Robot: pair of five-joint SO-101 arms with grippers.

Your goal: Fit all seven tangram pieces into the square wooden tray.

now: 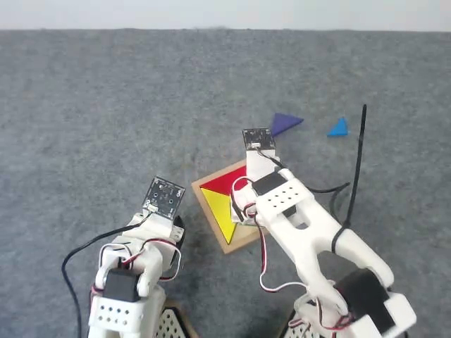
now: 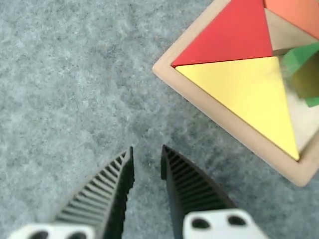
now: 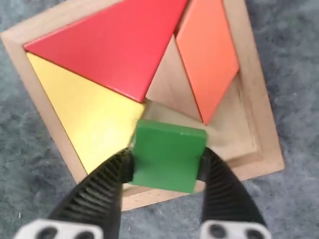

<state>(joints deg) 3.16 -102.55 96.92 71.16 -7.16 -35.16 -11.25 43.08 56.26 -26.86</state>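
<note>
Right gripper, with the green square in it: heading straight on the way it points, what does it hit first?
Probably the wooden tray's bare floor, in the gap between the yellow triangle and the orange parallelogram. The held green square would touch before the right gripper itself. Depth is unclear.

I can read no text, number or sign anywhere. The wooden tray point(image 3: 259, 124), the tangram pieces point(image 3: 114, 45) that lie in it and the green piece point(image 3: 169, 144) held in my right gripper point(image 3: 167, 167) show plain faces. The small dark boards on my left wrist point(image 1: 164, 196) and right wrist point(image 1: 258, 138) carry marks too small to read.
</note>
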